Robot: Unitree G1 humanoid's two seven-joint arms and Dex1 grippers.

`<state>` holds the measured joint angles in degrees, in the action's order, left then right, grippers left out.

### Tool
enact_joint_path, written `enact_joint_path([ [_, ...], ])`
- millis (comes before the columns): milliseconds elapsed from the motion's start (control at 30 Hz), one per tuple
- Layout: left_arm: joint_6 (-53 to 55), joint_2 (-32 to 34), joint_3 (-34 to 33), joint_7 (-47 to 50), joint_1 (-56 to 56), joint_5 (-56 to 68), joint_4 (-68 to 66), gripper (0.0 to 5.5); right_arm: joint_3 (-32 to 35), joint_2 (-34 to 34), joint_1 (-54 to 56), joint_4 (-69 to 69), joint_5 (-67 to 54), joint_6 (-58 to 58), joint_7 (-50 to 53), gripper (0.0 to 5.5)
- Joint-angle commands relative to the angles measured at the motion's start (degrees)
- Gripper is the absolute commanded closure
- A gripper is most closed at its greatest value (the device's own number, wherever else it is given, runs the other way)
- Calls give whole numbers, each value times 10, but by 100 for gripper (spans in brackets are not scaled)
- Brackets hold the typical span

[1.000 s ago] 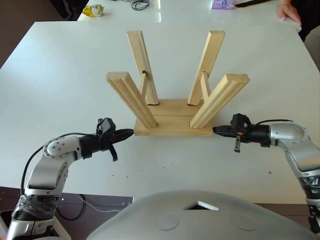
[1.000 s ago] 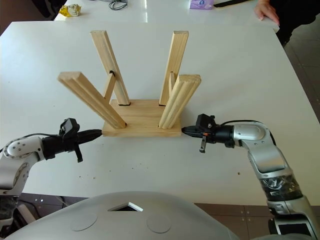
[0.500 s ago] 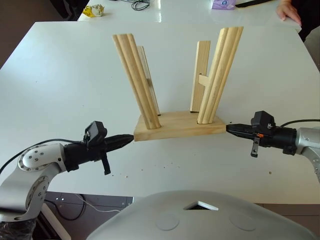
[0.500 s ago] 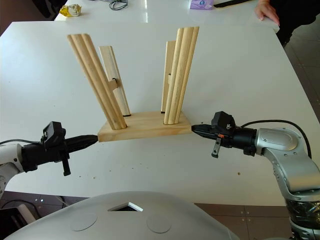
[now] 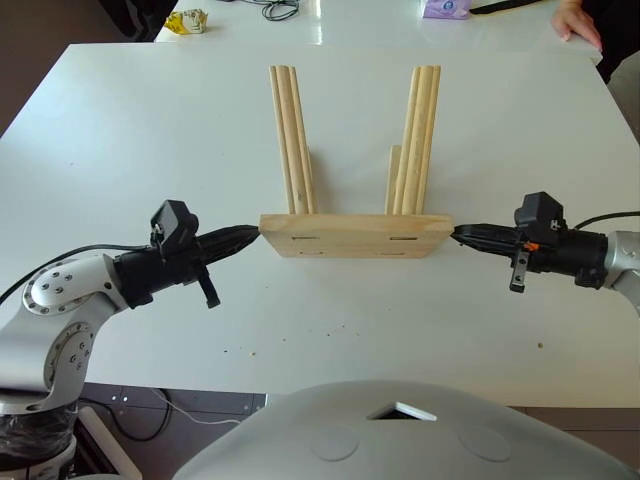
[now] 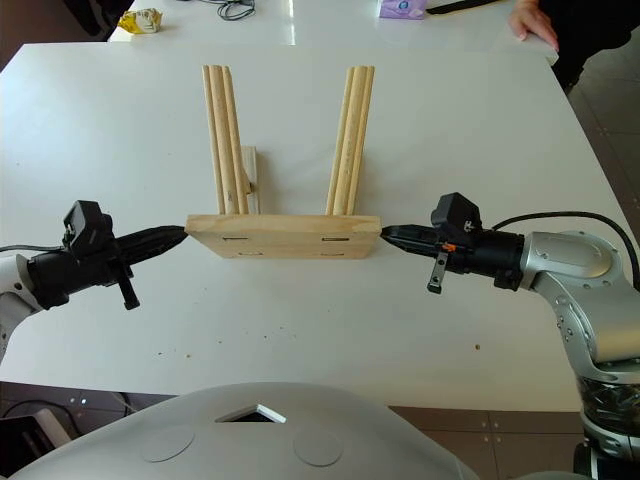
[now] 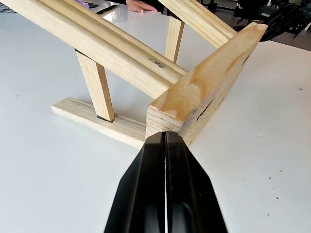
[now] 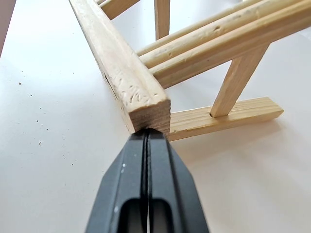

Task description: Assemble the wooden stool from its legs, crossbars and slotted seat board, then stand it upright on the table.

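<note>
Assembly: the pale wooden stool [image 5: 350, 180] looks fully put together. Its rounded pale-wood legs [image 5: 291, 140] are seated in the flat slotted seat board [image 5: 352, 234], and a short crossbar [image 7: 96, 86] joins a pair of legs.
Left to do: by my reading only the final turn is left, since the stool is not yet upright on its feet.
Stool position: mid-way across the white bench [image 5: 110, 140]. It lies on its side with the seat board on edge facing the robot, the legs pointing away and the lower pair resting on the bench.
Left gripper [image 5: 250, 233]: fingers clenched together with nothing between them, the tip touching the seat board's left end.
Right gripper [image 5: 461, 234]: fingers likewise closed on nothing, the tip against the board's right end.
Look of the stool: light, unfinished timber with visible grain and squared board ends.
</note>
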<state>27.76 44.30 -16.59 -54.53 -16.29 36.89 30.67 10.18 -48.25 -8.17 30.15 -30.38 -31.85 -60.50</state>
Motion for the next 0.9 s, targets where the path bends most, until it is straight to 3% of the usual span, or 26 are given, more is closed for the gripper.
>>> enact_joint_path([
  [33,-17,-13,64,-37,-2,2,10,548,-48,21,13,19,-25,41,-40,550],
  [333,-20,-11,20,-22,19,18,-34,440,-51,15,33,-36,1,78,-41,433],
  [667,-89,49,8,-103,0,-49,-121,312,-75,-22,37,-132,66,151,-88,301],
  [833,-109,58,17,-130,33,-68,-168,310,-82,-26,40,-151,71,164,-104,236],
  [900,-126,58,37,-139,42,-89,-189,310,-96,-19,49,-164,81,171,-103,236],
])
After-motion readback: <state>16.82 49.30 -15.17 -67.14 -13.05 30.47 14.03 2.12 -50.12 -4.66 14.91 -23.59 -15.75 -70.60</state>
